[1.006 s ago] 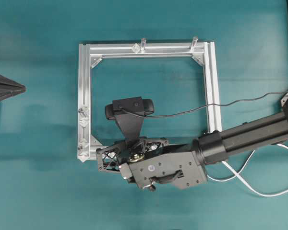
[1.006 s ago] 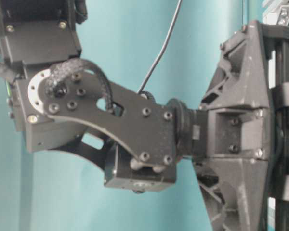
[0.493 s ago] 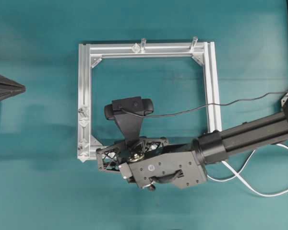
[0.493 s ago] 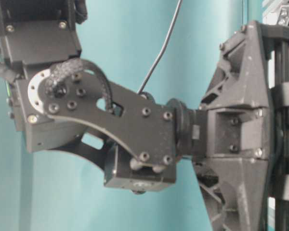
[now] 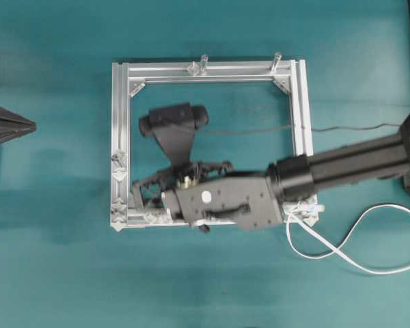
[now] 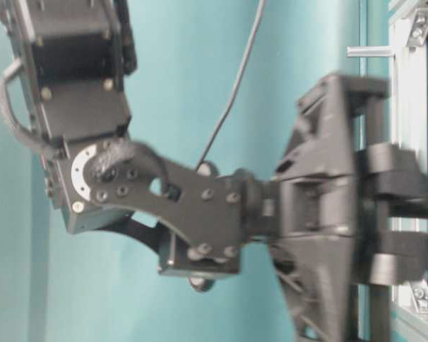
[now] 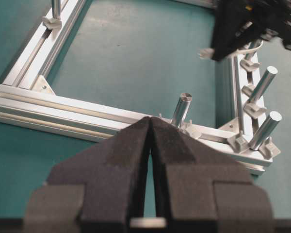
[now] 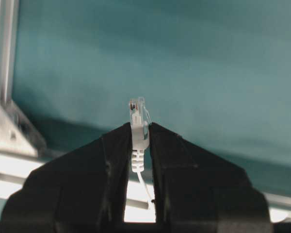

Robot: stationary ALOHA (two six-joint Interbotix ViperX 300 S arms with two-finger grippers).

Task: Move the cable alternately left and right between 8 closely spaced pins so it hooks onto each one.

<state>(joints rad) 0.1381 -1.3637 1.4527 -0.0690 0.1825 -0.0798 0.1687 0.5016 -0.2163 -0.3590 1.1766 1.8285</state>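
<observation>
Left end effector point(image 7: 150, 145) sits pinched shut, empty, facing the square silver aluminium frame point(image 5: 120, 123). Your right end effector point(image 8: 144, 133) clamps the thin white cable's point(image 5: 342, 253) clear plug near the lower-left corner pins point(image 5: 117, 174). Slack loops on the counter point(image 5: 55, 273); weaving looks barely begun.

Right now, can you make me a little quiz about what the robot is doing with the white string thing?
1. True or false: the right gripper is pinching the cable near its clear plug.
2. What is the left gripper holding? A) the cable B) a pin C) nothing
3. Fill in: the loose cable loops on the table just outside the frame's ____ corner in the overhead view.

Key
1. True: the plug pokes out between the black pads.
2. C: its fingers are together with nothing between them.
3. Bottom right.
</observation>
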